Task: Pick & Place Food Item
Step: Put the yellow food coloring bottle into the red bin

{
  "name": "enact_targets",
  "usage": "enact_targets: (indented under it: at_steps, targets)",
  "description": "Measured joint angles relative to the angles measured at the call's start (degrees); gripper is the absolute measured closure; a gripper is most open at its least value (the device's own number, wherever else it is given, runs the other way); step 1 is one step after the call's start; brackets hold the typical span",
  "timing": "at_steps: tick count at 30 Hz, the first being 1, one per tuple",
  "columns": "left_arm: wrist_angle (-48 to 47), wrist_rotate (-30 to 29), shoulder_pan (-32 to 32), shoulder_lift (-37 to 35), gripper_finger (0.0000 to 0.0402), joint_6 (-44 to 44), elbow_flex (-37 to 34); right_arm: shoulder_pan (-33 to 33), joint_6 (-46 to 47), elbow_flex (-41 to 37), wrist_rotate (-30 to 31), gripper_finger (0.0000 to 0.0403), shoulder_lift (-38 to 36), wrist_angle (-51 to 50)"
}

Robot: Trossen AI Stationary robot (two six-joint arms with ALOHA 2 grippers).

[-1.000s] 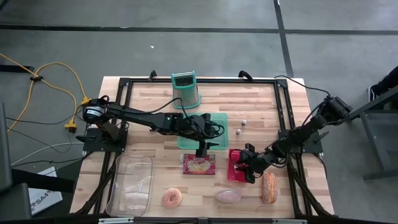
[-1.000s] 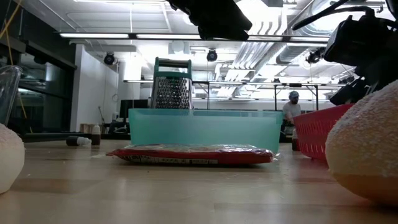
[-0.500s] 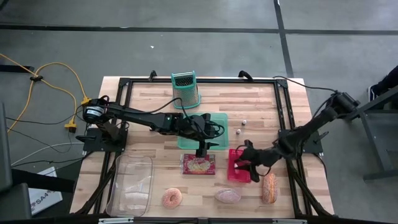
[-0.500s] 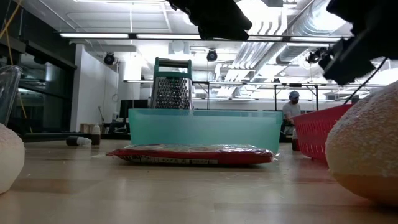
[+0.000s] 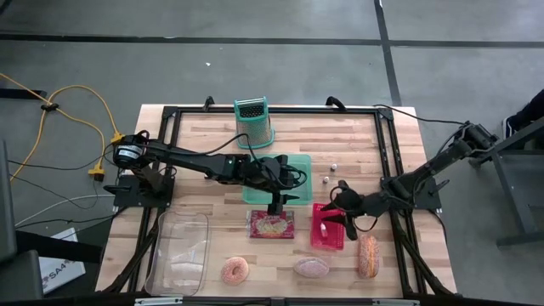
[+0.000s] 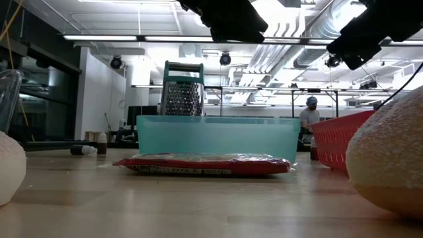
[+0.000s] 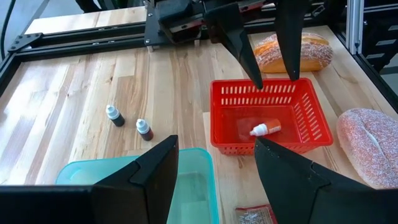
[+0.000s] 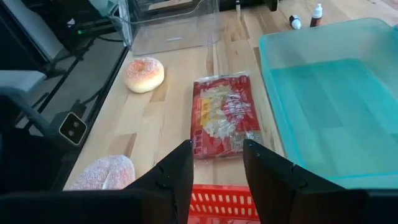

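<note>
Lying flat on the wooden table (image 5: 195, 136), a red food packet (image 5: 271, 224) shows pale noodle-like contents through its clear window, just near of the teal bin (image 5: 293, 166) and left of the red basket (image 5: 325, 226). Touched by neither gripper.

Hovering over the packet's far edge, the left gripper (image 5: 274, 206) points down with fingers spread and gripping nothing. Hanging over the red basket's far end, the right gripper (image 5: 344, 214) stands with fingers (image 8: 171, 177) parted, likewise gripping nothing.

Resting to the right of the basket, a long sugared bread roll (image 5: 368, 256). Sitting at the near edge, a glazed doughnut (image 5: 235, 271) and a pink sugared pastry (image 5: 311, 268). Standing at the far side, a metal grater (image 5: 254, 121) with a teal handle. Placed right of the teal bin, two small dropper bottles (image 7: 128, 123).

Holding one small orange bottle with a white cap (image 7: 265, 129), the red basket. Looking bare inside, the teal bin. Lying at the near left, a clear plastic tub (image 5: 178, 252), contents hard to tell.
</note>
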Motion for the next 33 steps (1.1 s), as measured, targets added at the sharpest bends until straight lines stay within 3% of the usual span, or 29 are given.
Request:
enact_targets:
  at_steps: [33]
  targets:
    - [-5.21, -0.17, -0.01, -0.02, 0.0196, -3.02, 0.0, 0.04, -0.64, 0.0, -0.75, 0.0275, 0.02, -0.34]
